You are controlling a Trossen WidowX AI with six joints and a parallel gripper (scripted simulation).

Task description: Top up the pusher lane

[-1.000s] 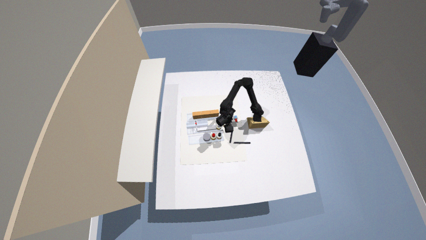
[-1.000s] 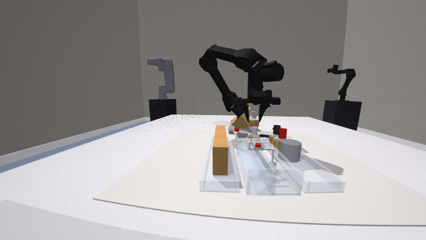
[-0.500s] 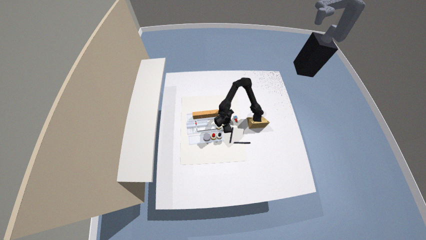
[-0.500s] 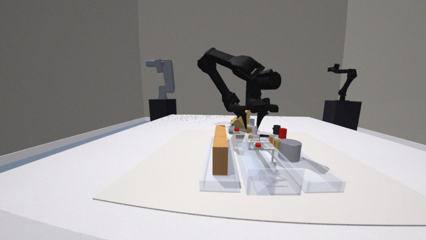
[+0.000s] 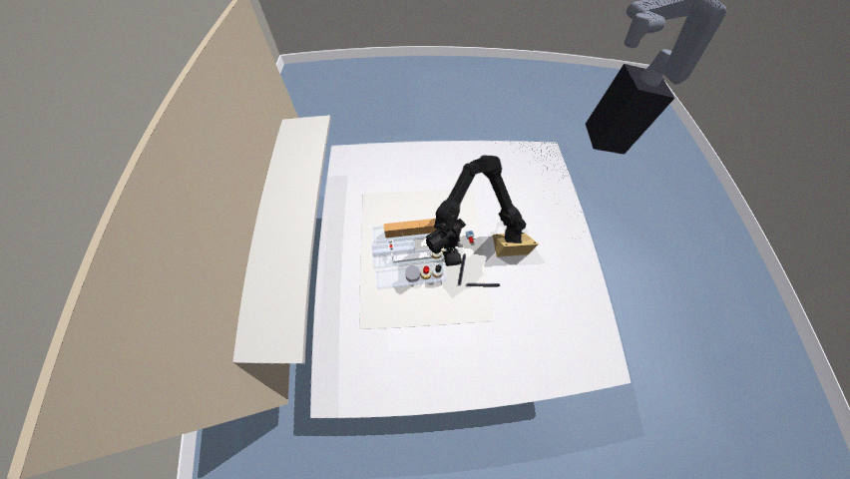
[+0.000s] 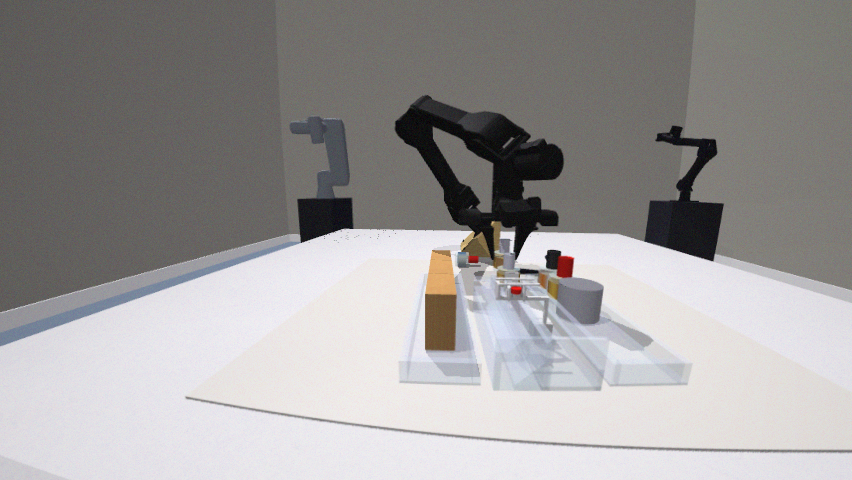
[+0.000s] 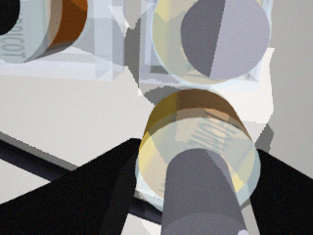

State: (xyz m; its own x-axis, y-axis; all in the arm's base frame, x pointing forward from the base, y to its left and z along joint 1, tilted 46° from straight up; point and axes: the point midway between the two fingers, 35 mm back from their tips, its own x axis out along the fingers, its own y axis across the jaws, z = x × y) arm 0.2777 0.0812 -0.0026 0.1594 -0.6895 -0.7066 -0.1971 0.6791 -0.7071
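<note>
Overhead, the jaws point(image 5: 438, 252) sit over the right end of the clear lanes point(image 5: 404, 252), mid-frame on the counter point(image 5: 475, 356); detail is too small to read. From the exterior view, the arm hangs above the lanes' far end. At the wrist, the jaws are clamped on the loose jar point(image 7: 199, 176), grey lid lower centre; the lane jar point(image 7: 211, 26) stands just above it, so the push runs up-frame.
</note>
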